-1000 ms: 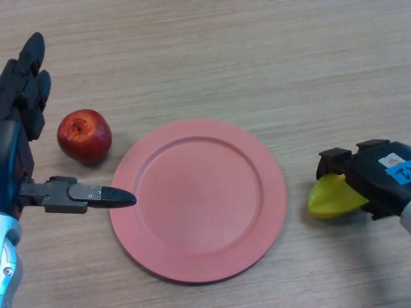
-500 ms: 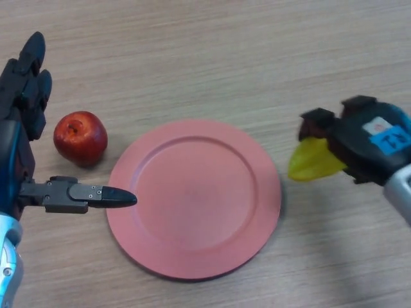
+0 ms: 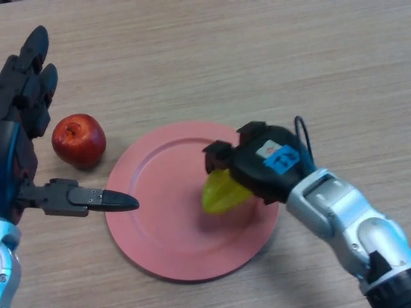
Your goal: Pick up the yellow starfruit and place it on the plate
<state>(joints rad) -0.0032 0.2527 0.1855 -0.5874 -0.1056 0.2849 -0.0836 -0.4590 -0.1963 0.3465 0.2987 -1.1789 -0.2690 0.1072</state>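
Right robot hand (image 3: 260,163) is curled round the yellow starfruit (image 3: 221,191), holding it over the right-centre of the pink plate (image 3: 154,212); you cannot tell whether the fruit touches the plate surface yet. Left robot hand (image 3: 29,109) sits spread and idle at the worktop's (image 3: 257,58) left edge, beside the red apple (image 3: 79,139), which lies just off the plate rim.

Handling, as judged: the starfruit looks light, waxy and ridged, so likely slippery and easily bruised. You'd want contact across the ribs at mid-body, not the tapered tip. Lower before you let go; its ribbed shape may rock or roll.
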